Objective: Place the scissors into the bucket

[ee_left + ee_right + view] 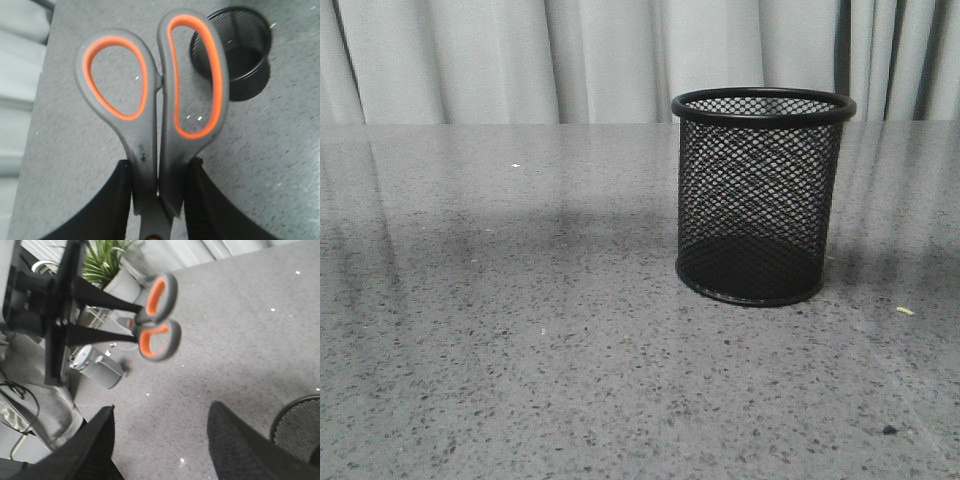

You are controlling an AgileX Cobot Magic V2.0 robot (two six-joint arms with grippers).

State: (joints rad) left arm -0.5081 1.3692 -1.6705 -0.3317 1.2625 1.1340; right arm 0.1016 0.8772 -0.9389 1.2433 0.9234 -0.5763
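Note:
The black wire-mesh bucket (760, 195) stands upright on the grey table, right of centre in the front view. No gripper shows in that view. My left gripper (160, 172) is shut on the scissors (155, 100), gripping them just below the grey, orange-lined finger loops; the blades are hidden. The scissors hang in the air above the table, and the bucket's open mouth (232, 47) lies beyond and to one side of the loops. In the right wrist view the scissors (157, 315) are held aloft by the left arm. My right gripper (162, 412) is open and empty, with the bucket's rim (295, 412) beside it.
The grey speckled table (520, 320) runs back to a pale curtain (520, 55). Off the table's far side in the right wrist view are a potted plant (102, 260), a small grey bin (100, 370) and cables.

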